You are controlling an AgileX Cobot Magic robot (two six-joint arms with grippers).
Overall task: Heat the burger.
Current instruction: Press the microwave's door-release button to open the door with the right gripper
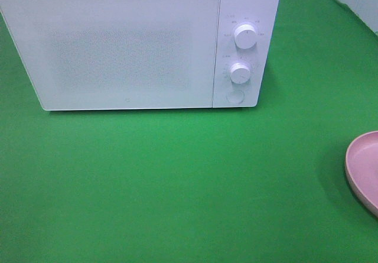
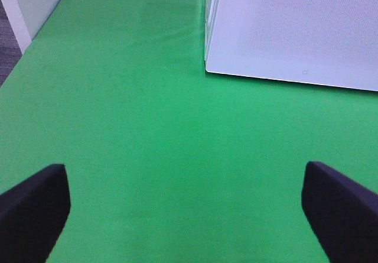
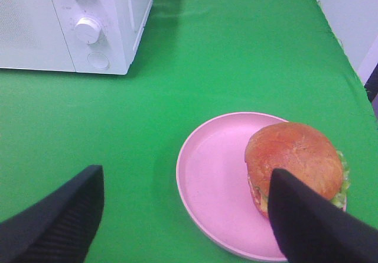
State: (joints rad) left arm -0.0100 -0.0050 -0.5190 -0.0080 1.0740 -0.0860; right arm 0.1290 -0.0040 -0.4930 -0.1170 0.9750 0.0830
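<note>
The right tool (image 3: 186,180) is standing with its dark jaws spread wide and gripping nothing, and one finger (image 3: 313,221) is covering the near part of the burger (image 3: 293,156) in the right wrist view. The left tool (image 2: 188,213) is likewise gaping open over bare green cloth, with a front corner of the microwave (image 1: 118,50) lying beyond it.

The burger is sitting on the pink plate (image 3: 212,174), off-centre, toward the side of the plate facing away from the microwave. Its domed bun is showing a glossy golden-brown top (darker and redder toward the crown), a frill of green lettuce is poking out at one edge, and a strip of red filling is peeking from under the bun beside the finger.

The plate is resting on the green tabletop (image 1: 177,186) at the right edge of the exterior high view, well apart from the white microwave. The microwave's door is sitting closed, with two round knobs (image 1: 245,36) and a round button (image 1: 235,96) lining its right-hand panel.
</note>
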